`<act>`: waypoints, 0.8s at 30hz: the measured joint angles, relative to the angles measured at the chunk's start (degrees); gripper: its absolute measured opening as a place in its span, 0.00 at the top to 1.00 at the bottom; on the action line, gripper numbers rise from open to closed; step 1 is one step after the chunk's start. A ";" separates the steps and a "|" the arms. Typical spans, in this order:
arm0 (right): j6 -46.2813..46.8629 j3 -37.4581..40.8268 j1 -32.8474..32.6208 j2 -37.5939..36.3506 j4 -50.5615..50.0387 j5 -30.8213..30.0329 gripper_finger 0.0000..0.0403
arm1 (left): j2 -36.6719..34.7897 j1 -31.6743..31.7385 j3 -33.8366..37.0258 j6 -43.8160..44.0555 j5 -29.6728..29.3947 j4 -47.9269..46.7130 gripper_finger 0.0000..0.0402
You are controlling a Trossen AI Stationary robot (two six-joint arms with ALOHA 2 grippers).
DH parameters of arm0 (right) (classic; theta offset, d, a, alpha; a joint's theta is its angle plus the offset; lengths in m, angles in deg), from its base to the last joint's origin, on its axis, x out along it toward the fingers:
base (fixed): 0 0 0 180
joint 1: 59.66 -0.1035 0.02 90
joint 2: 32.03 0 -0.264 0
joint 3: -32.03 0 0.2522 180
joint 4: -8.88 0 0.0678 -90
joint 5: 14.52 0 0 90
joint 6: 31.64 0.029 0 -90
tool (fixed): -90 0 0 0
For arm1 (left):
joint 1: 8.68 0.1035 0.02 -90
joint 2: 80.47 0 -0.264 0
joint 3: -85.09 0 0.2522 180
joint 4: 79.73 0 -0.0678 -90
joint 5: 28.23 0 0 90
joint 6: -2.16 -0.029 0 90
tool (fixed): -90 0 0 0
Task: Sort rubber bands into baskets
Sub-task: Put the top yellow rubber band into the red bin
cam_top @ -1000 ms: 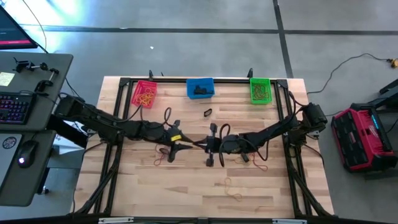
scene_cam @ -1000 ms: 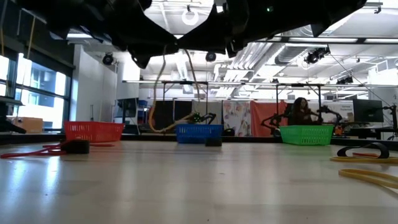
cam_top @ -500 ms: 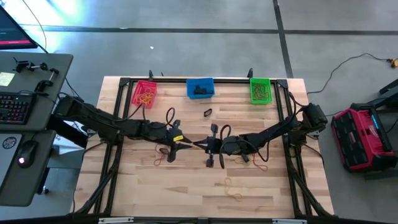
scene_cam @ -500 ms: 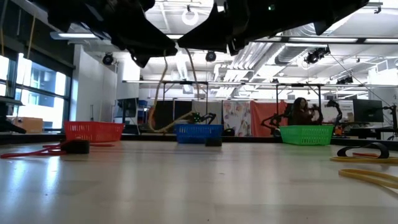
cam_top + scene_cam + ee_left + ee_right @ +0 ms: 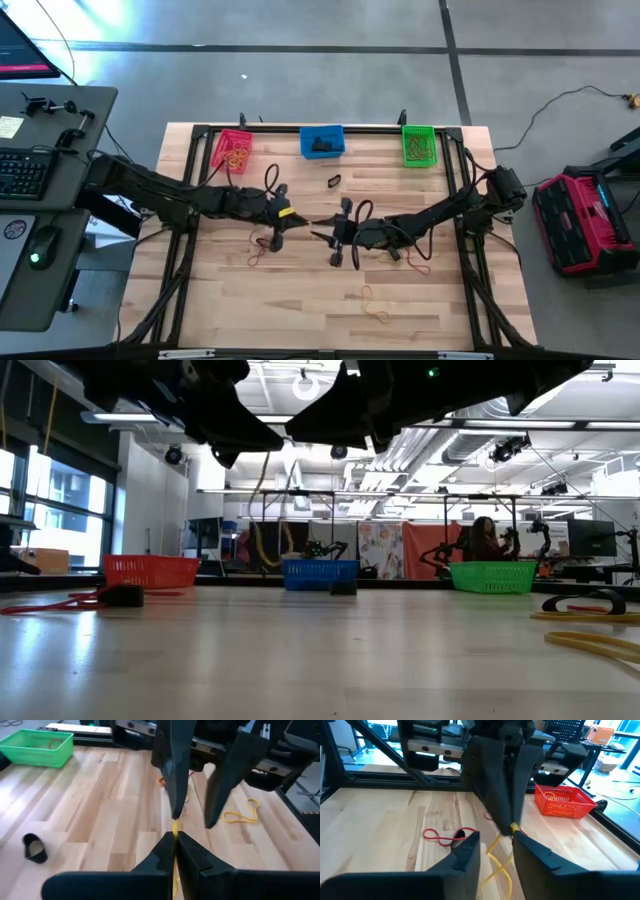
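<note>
Left gripper (image 5: 305,226): over the middle of the table, fingers pressed together on a yellow band (image 5: 174,827); in the left wrist view the thin yellow strip runs up through the seam between the 2 fingertips.
Right gripper (image 5: 325,238): just right of the left one, tip to tip with it; its 2 fingers (image 5: 465,851) stand apart, only the far one meeting the other gripper's closed tip.
Yellow band, free end: in the right wrist view it hangs in a loose yellow curl (image 5: 497,862) below the left gripper's tip, between the right fingers, and I cannot tell whether it touches them.
Red basket (image 5: 232,150): far left of the row at the table's far edge, with yellow-tan loops inside.
Blue basket (image 5: 322,141): far middle, dark bands inside.
Green basket (image 5: 419,145): far right, thin loops lying in it.
Loose black band (image 5: 334,181): on the wood just near of the blue basket, well apart from both grippers.
Red band (image 5: 262,250): on the table near of the left arm, left of centre.
Yellow band on the near side (image 5: 372,303): 1 thin twisted loop near the table's near edge, right of centre.
Red band by the right arm (image 5: 415,263): on the wood just near of that arm.
Table (image 5: 300,310): pale wooden planks inside a black frame.
</note>
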 joint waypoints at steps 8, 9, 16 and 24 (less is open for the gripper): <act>-2.76 0.00 -2.02 0.00 -0.09 -12.73 0.64 | -7.23 4.51 0.00 -1.40 -4.48 -8.06 1.00; -3.49 0.00 -2.33 0.00 -0.18 -14.08 0.64 | -8.75 5.43 0.00 -1.40 -5.87 -9.98 1.00; -1.90 0.00 -3.38 -0.02 -4.00 -15.24 0.62 | -19.13 13.73 0.00 0.22 -16.14 -25.52 1.00; 1.05 0.00 -3.38 -0.02 -6.49 -15.25 0.62 | -26.24 25.83 0.00 1.66 -20.02 -39.79 1.00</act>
